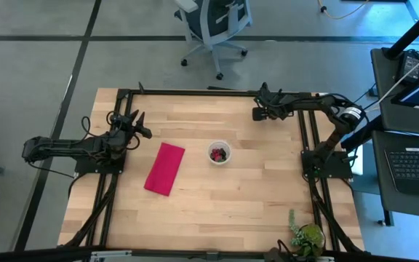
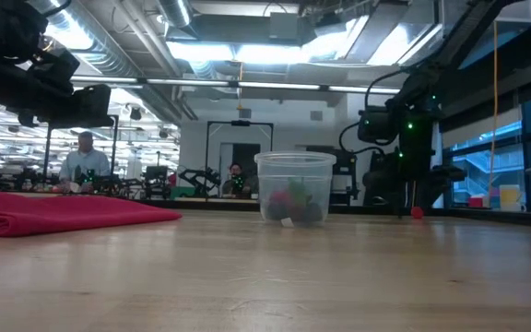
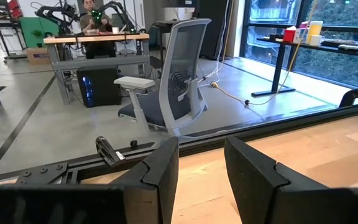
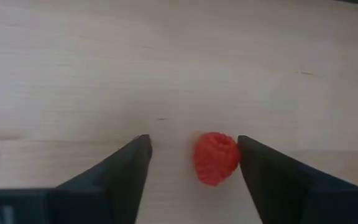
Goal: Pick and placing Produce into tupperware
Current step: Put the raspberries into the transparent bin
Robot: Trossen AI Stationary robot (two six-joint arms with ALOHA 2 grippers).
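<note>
The tupperware point(image 1: 219, 153), a small clear round cup, stands at the table's middle with several dark red and red fruits inside point(image 2: 293, 201). One loose red berry point(image 4: 216, 158) lies on the wood near the far right corner point(image 2: 417, 213). My right gripper point(image 4: 191, 149) points steeply down over it, open, one finger on each side of the berry, which sits close to one finger point(image 4: 260, 168). My left gripper point(image 1: 142, 125) waits at the table's left side, level, open and empty point(image 3: 201, 155). My right gripper comes at the berry from above with its fingers astride it. One finger's inner face point(image 4: 247, 162) stands right beside the berry's side. I cannot tell whether it touches. The berry rests on the table.
A folded magenta cloth point(image 1: 165, 168) lies left of the cup. A small green plant point(image 1: 308, 236) stands at the near right corner. Black frame rails point(image 1: 308, 138) run along the table's left and right sides. Bare wood lies between the cup and the right gripper.
</note>
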